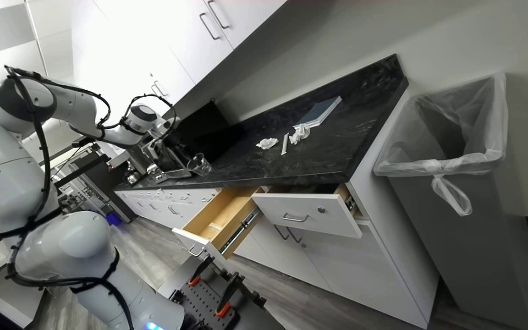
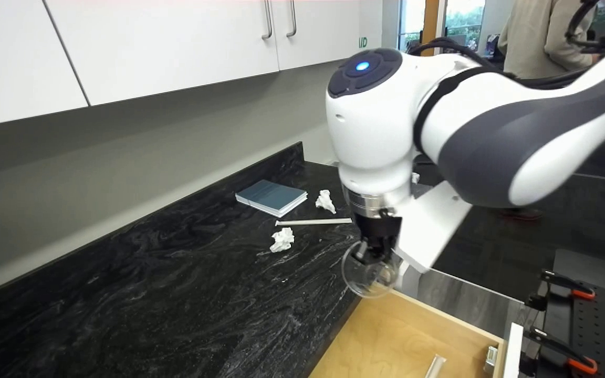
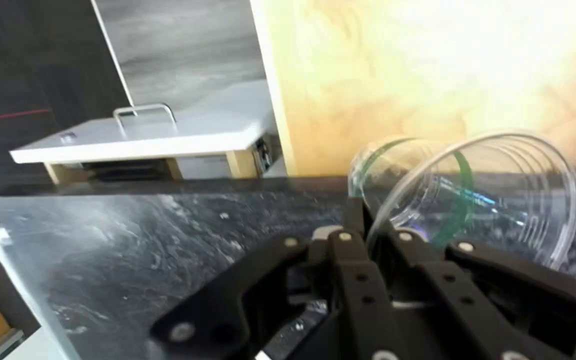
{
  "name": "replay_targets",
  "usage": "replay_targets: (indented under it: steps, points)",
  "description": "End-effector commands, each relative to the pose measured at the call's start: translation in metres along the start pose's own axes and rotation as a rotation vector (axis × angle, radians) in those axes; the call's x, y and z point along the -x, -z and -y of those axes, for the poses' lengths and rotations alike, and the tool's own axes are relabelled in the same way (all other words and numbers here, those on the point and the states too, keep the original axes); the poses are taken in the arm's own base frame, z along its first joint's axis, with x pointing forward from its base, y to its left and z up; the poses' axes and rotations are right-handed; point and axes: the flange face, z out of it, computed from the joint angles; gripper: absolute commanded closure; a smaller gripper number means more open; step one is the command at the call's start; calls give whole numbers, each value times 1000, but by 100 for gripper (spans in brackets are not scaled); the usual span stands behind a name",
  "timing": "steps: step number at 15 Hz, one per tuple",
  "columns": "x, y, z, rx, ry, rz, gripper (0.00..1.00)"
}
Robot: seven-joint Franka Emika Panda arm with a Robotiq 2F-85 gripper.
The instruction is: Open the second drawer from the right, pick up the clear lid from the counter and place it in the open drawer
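Note:
The narrow drawer, second from the right, is pulled well out; its light tan inner box shows in both exterior views [image 1: 225,214] [image 2: 386,336] and in the wrist view [image 3: 418,90]. My gripper [image 2: 378,254] is shut on the rim of a clear plastic cup-shaped piece [image 2: 366,278], between its fingertips [image 3: 373,218] in the wrist view. This clear cup [image 3: 460,200] lies sideways there and has a green band. It hangs by the front edge of the black counter [image 2: 202,294], near the drawer's far corner. No separate flat clear lid shows.
The wider white drawer [image 1: 307,211] at the right end is partly open. A blue book [image 2: 271,196], crumpled tissues [image 2: 282,239] and a white stick [image 2: 313,221] lie on the counter. A small white piece [image 2: 435,366] lies in the narrow drawer. A lined bin [image 1: 456,220] stands right.

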Motion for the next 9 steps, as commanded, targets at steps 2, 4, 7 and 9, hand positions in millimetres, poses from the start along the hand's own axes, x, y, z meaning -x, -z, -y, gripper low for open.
replay_targets:
  steps: [2, 4, 7, 9]
  points:
    - [71, -9, -12, 182, -8, 87, 95]
    - [83, -31, -9, 254, -34, 92, 95]
    - [84, -75, -3, 315, -68, 84, 95]
    - [79, -105, 3, 351, -93, 80, 95]
